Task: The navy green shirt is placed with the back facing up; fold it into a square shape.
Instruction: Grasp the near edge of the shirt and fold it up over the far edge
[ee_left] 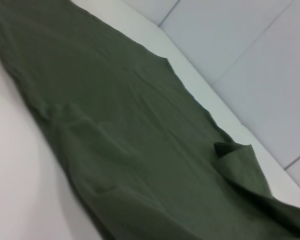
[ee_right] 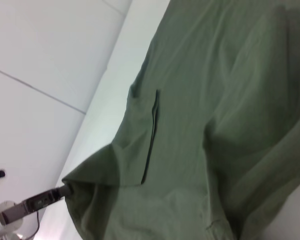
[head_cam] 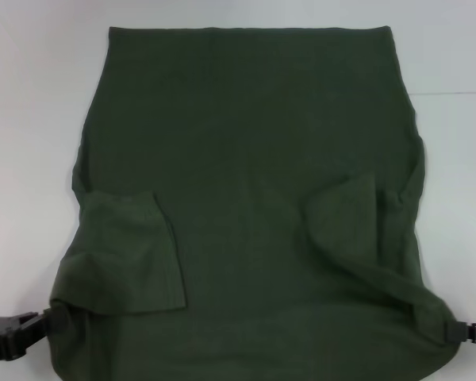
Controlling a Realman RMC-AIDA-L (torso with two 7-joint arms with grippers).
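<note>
The navy green shirt [head_cam: 246, 159] lies spread on the white table [head_cam: 32, 119], its far hem straight along the back. Both short sleeves are folded inward onto the body, one on the left [head_cam: 131, 254] and one on the right [head_cam: 349, 222]. My left gripper [head_cam: 57, 319] is at the near left corner, shut on the shirt's edge, and the right wrist view shows the left gripper [ee_right: 60, 192] pinching a raised corner of the shirt [ee_right: 215, 125]. At the near right corner my right gripper [head_cam: 454, 332] is shut on the cloth, which is drawn to a point. In the left wrist view the shirt, the table and the floor show.
Bare white table surrounds the shirt on the left, right and far sides. Beyond the table's edge, both wrist views show a grey tiled floor [ee_left: 250, 60] [ee_right: 40, 60].
</note>
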